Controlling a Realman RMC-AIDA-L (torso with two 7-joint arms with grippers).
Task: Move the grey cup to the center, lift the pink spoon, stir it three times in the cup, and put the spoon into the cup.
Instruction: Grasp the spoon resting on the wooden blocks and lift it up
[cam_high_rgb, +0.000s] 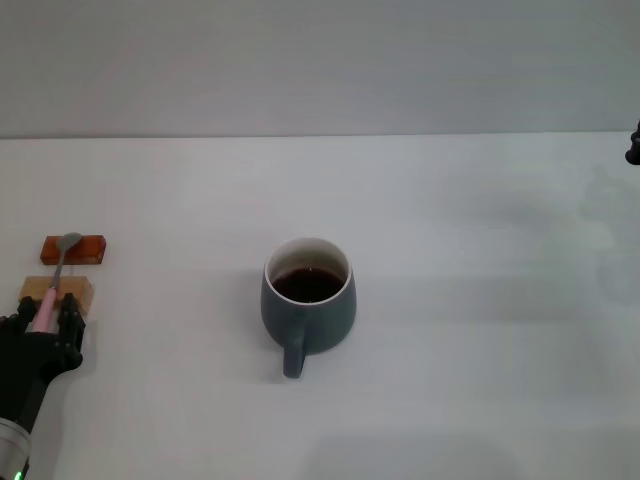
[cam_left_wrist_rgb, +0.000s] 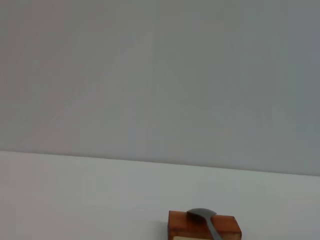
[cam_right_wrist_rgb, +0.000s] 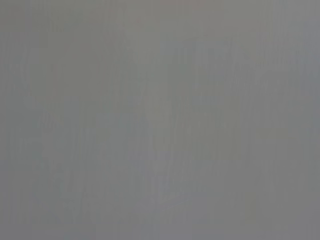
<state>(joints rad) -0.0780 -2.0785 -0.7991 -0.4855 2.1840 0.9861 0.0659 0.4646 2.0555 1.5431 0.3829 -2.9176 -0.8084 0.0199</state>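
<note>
Pink-handled, slim, light and slippery, the pink spoon (cam_high_rgb: 57, 275) lies at nine o'clock of the grey cup (cam_high_rgb: 308, 305); our left gripper's open fingers stand either side of its handle.

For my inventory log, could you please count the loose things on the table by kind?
Cups: 1, the grey cup, holding dark liquid.
Spoons: 1, the pink spoon, its handle at the left gripper.
Small blocks: 2, the reddish-brown block under the spoon's bowl and the tan block under its handle.
Total: 4.
</note>
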